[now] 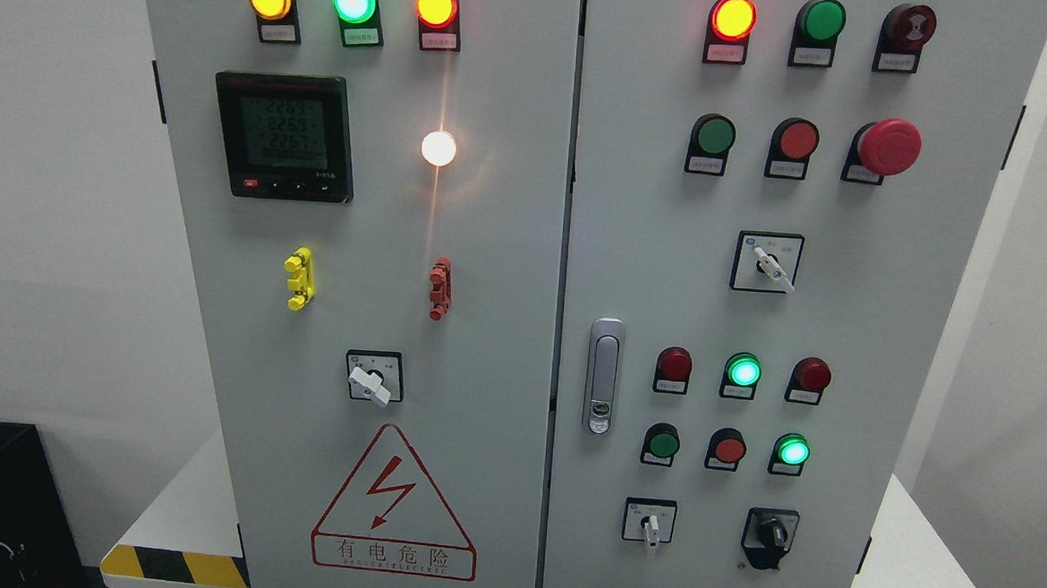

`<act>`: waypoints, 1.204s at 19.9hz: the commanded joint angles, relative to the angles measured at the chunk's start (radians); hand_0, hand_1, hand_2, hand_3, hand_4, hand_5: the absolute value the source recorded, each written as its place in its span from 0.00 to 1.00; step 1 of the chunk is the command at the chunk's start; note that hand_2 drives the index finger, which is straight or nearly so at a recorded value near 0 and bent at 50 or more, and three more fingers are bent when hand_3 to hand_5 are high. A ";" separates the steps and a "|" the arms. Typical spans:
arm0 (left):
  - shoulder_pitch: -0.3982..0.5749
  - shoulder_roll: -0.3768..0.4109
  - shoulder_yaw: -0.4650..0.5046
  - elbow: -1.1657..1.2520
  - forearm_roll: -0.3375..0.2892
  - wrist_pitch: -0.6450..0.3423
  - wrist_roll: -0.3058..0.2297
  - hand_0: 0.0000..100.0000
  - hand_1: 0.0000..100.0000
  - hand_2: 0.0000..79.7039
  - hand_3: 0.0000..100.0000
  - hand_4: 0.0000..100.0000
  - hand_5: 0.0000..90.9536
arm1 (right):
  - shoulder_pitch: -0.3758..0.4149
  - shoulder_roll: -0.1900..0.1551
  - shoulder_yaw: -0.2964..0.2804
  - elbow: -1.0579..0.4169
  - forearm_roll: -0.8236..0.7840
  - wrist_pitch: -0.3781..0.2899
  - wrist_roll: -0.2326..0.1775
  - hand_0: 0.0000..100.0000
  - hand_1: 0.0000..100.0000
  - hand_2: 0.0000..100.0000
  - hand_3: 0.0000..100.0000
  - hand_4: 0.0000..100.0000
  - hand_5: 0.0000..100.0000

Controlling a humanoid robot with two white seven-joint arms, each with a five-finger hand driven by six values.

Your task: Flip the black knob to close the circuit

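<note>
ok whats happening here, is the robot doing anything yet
Nothing is being handled yet. The head view faces a grey two-door electrical cabinet, and neither robot hand is in the picture. The black knob sits untouched at the lower right of the right door, beside a white-handled selector switch. Several indicator lamps are lit, including a green lamp just above the knob, and the digital meter on the left door shows readings.

We see a white platform [185, 509], edged with yellow-and-black hazard striping [178, 566], at the lower left and lower right of the frame, with the grey electrical cabinet [522, 330] in front of it.
</note>
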 commanded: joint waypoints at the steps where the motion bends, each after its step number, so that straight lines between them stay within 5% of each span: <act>1: 0.023 0.000 0.000 -0.031 -0.001 0.001 -0.001 0.12 0.56 0.00 0.00 0.00 0.00 | -0.001 -0.001 0.000 0.008 0.032 -0.001 0.001 0.00 0.09 0.00 0.00 0.00 0.00; 10: 0.023 0.000 0.000 -0.031 -0.001 0.001 -0.001 0.12 0.56 0.00 0.00 0.00 0.00 | -0.001 -0.001 -0.002 0.006 0.029 -0.016 0.035 0.00 0.09 0.00 0.00 0.00 0.00; 15: 0.021 0.000 0.000 -0.029 -0.001 0.001 -0.001 0.12 0.56 0.00 0.00 0.00 0.00 | -0.001 0.001 -0.012 0.008 0.012 -0.162 0.142 0.00 0.10 0.00 0.00 0.00 0.00; 22: 0.023 0.000 0.000 -0.031 -0.001 0.001 -0.001 0.12 0.56 0.00 0.00 0.00 0.00 | -0.008 -0.001 -0.051 -0.055 0.017 -0.248 0.179 0.00 0.10 0.00 0.00 0.00 0.00; 24: 0.023 0.000 0.000 -0.031 0.001 0.001 -0.001 0.12 0.56 0.00 0.00 0.00 0.00 | -0.006 0.001 -0.051 -0.125 0.021 -0.245 0.176 0.00 0.10 0.02 0.11 0.03 0.00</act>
